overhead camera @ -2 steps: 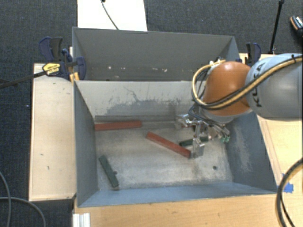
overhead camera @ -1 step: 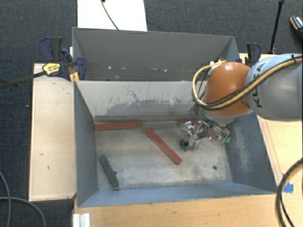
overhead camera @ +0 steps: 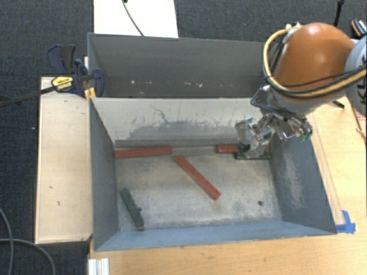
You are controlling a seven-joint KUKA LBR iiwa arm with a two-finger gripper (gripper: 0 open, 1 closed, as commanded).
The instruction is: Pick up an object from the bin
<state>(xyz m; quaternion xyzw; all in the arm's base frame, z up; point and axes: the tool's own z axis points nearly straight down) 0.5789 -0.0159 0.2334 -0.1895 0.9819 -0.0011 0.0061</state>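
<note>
My gripper (overhead camera: 252, 145) is at 2 o'clock, at the short red bar's (overhead camera: 225, 149) end by the back wall (overhead camera: 172, 122). Can't tell how open it is. Grabbing the end, the bar could pivot out or I'd scrape the wall.

One red bar (overhead camera: 142, 152) lies along the back, left; another red bar (overhead camera: 196, 177) slants mid-floor; dark green bar (overhead camera: 131, 209) front left.
</note>
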